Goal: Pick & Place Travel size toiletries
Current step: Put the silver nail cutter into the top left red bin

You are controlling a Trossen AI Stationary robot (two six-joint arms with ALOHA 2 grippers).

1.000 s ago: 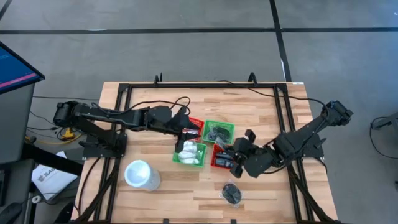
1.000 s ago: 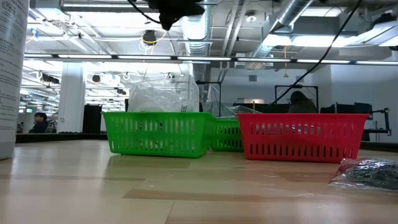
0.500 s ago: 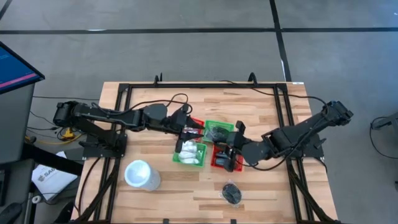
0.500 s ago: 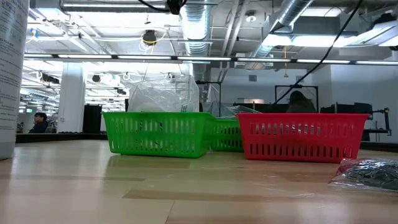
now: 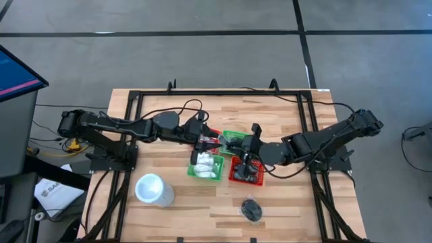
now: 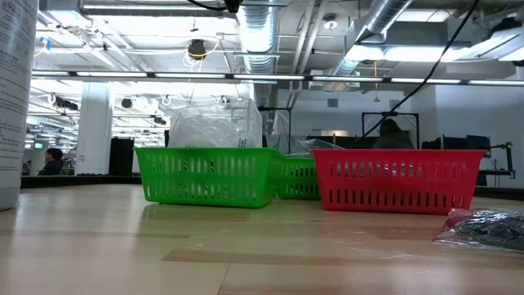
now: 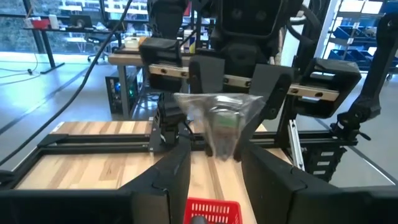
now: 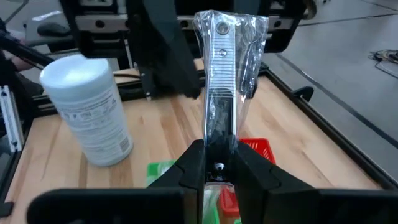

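My left gripper (image 5: 210, 140) hovers level over the baskets, part open and empty. My right gripper (image 5: 247, 152) faces it from the table's right, above the far green basket. It is shut on a silvery metal strip in clear wrap (image 8: 221, 59). White crinkly packets (image 5: 206, 163) lie in the near green basket (image 5: 196, 173). Dark pieces (image 5: 236, 142) lie in the far green basket (image 5: 247, 137). A black bundle in clear wrap (image 5: 252, 209) rests on the table near the front edge. Neither gripper shows in the low view. My left gripper holds nothing between its two parted fingers, which point level toward the table's right. The wrapped strip is ahead of them, lifted clear of the baskets. My right gripper pinches the wrapped strip's lower end (image 8: 217, 140) between its two fingers (image 8: 193, 163). The fingers lie along the strip. The strip sticks out past the fingertips, clear of the baskets.
A large white round cup (image 5: 154, 190) stands on the table at the near left. A second red basket (image 5: 214, 135) lies partly under my left gripper. A black frame (image 5: 223, 92) rims the table. Bare wood lies at the far side and the near right.
My right gripper has swung toward the table's left and far edge and risen, carrying the wrapped strip from above the red basket to above the far green basket. My left gripper has tipped up to level and risen a little, leaving the top of the low view.
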